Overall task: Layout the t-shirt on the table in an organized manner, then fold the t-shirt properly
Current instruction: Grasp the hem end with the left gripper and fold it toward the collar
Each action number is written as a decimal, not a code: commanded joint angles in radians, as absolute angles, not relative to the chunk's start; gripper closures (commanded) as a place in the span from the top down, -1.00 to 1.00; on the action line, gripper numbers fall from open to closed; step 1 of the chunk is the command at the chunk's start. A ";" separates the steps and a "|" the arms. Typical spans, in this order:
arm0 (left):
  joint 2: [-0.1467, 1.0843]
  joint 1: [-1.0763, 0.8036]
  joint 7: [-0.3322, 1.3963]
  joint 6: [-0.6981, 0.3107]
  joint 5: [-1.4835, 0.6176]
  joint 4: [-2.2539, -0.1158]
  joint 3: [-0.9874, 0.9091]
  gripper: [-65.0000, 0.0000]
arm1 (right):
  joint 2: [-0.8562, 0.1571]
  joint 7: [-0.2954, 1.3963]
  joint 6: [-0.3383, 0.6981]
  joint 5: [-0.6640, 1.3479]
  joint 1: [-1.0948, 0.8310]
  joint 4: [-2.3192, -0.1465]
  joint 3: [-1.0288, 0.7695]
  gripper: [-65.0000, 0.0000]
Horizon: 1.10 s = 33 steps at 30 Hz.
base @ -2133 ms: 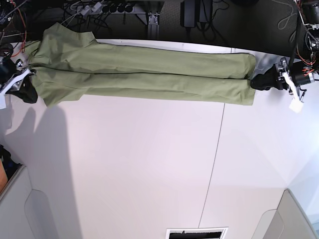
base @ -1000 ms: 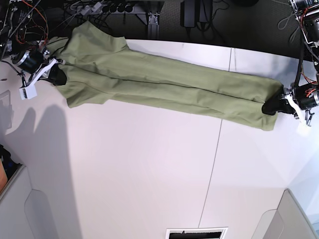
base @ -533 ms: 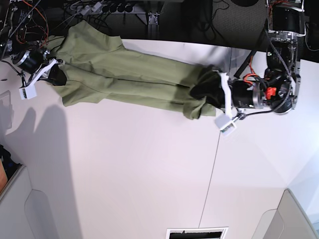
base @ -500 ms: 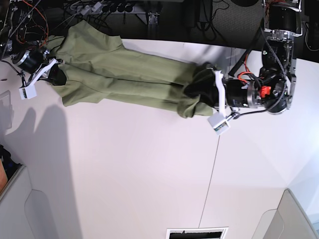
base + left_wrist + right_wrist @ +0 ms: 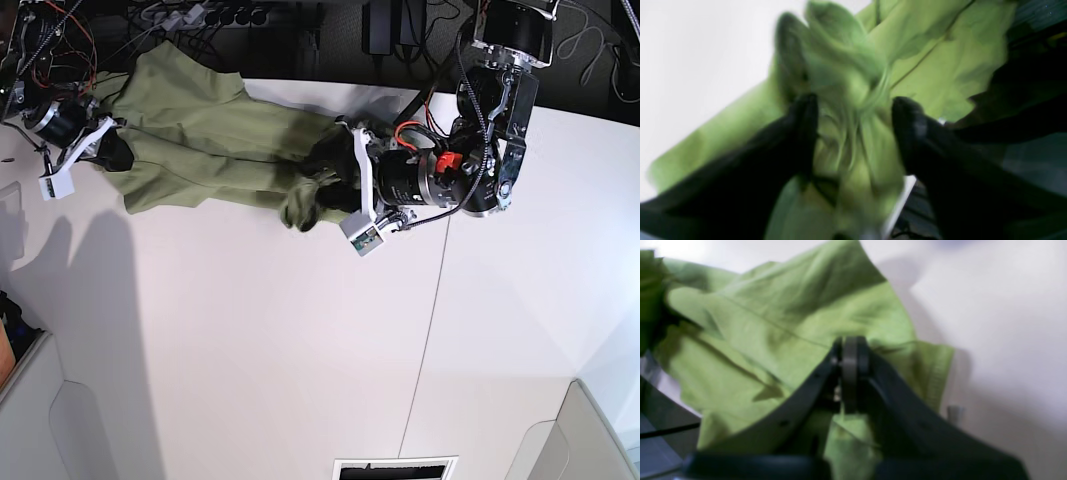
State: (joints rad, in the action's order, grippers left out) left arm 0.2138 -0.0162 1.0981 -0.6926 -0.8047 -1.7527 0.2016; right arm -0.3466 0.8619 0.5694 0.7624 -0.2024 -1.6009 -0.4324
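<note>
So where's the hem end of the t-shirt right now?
In the base view, the t-shirt lies along the table's far left edge, its hem end bunched mid-table at the left claw; the right claw pinches the other end.

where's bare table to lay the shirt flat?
Free: the table in front of the t-shirt, both sides of its seam, and beyond the left gripper. Crowded: the back edge, where both arms and the bunched cloth sit.

we see bright, even light on the table (image 5: 250, 330), soft shadows at left, both wrist views blurred.
</note>
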 commanded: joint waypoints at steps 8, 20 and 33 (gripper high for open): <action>0.211 0.003 1.081 -0.698 -1.066 -1.769 0.197 0.21 | -0.363 0.886 0.570 0.799 -0.194 -1.837 -0.502 -0.06; 0.268 -0.016 1.137 -0.698 -1.095 -1.819 -0.032 0.21 | -0.368 0.967 0.562 0.738 -0.230 -1.698 -0.641 0.17; 0.371 -0.134 1.084 -0.698 -0.937 -1.738 -0.092 0.21 | -0.314 0.955 0.565 0.801 -0.282 -1.623 -0.502 0.16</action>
